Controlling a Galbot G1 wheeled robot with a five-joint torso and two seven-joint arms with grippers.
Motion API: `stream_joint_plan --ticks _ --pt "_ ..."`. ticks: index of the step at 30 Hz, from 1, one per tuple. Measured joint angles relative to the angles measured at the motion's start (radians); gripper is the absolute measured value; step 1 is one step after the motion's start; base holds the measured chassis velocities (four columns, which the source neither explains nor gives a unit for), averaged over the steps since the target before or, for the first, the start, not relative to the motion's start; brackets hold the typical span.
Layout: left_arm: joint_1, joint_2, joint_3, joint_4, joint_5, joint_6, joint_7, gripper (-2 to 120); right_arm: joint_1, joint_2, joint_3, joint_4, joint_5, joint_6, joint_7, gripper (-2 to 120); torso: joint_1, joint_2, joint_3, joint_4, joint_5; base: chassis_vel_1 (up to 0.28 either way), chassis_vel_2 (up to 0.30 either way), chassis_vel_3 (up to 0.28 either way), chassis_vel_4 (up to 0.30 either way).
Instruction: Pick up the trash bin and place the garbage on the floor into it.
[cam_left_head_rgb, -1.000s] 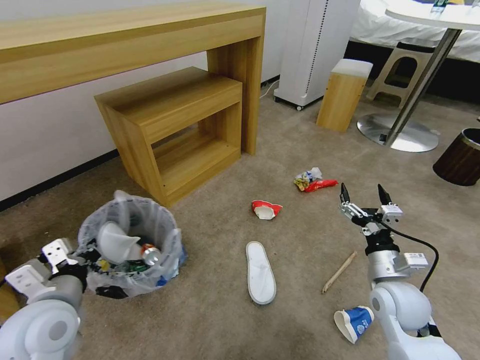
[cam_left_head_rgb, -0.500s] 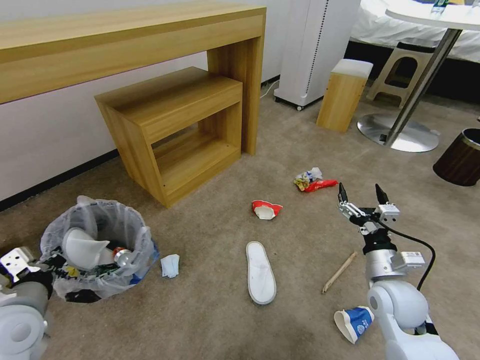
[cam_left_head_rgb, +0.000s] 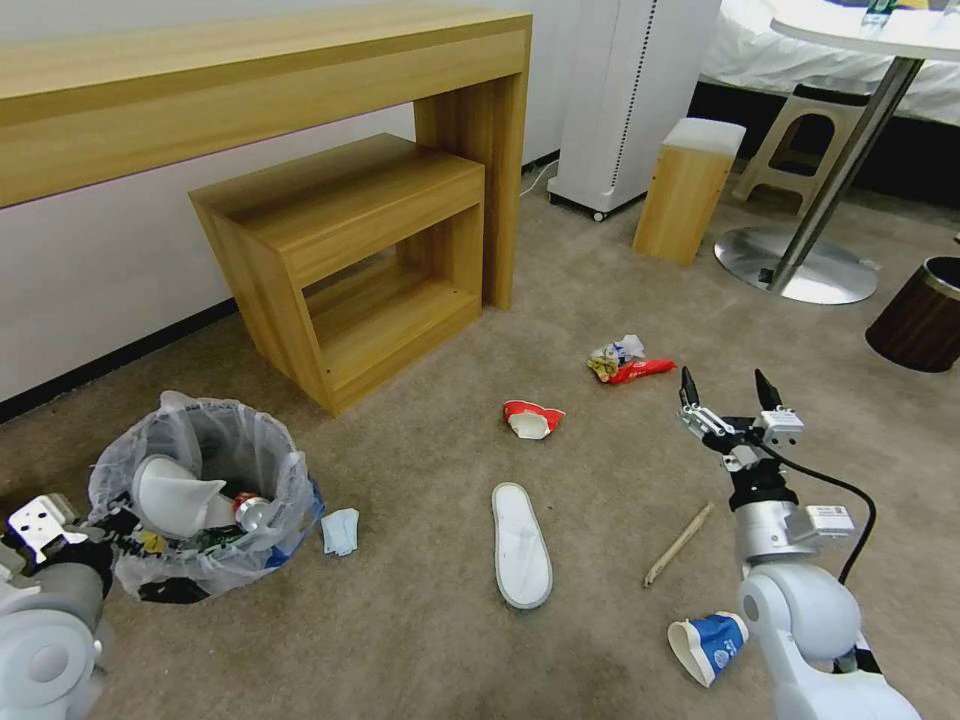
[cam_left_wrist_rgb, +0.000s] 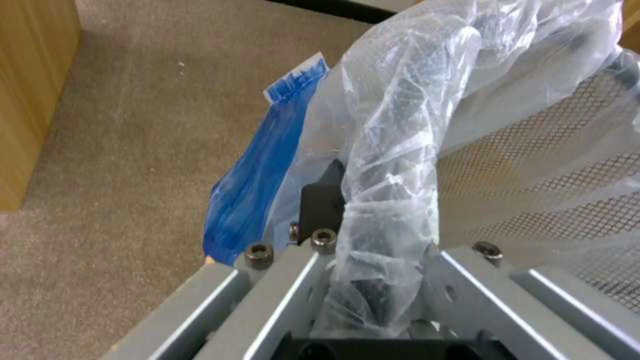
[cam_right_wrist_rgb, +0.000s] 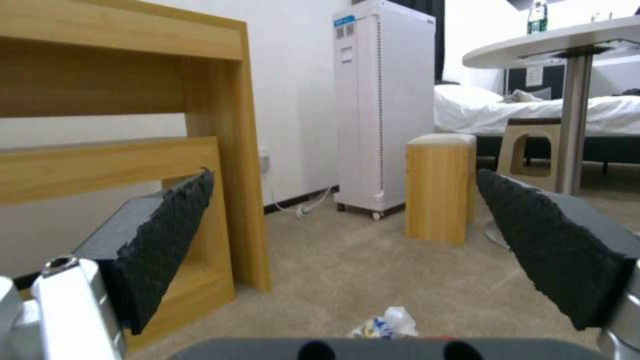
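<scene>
crinkly clear plastic lines the small round dark trash bin, holding a white cup and a can; the left gripper is clamped on its rim, the right gripper is parted above the beige carpet.

white slipper, blue paper cup, beige-tan carpet

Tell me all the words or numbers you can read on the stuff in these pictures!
None can be read.
Blue paper cup: white print, too small to read.
Red wrapper: markings too blurred.
White tower unit: small blue label at its top corner, too small to read.
</scene>
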Motion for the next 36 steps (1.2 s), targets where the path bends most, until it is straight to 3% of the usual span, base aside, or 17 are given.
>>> stream_joint_plan --ticks 23,36 --pt "0.001 -0.007 0.016 -0.007 -0.010 -0.001 0.003 1 0.002 0.001 -0.002 0.000 -0.002 0.000 0.003 100 0.000 0.000 0.000 0.0000 0.0000 0.000 0.000 0.000 0.000" --pt "-0.004 -0.006 0.026 0.001 -0.004 -0.001 0.004 1 0.008 0.001 -0.005 -0.008 -0.001 0.000 0.004 100 0.000 0.000 0.000 0.0001 0.0000 0.078 0.079 0.071 0.081"
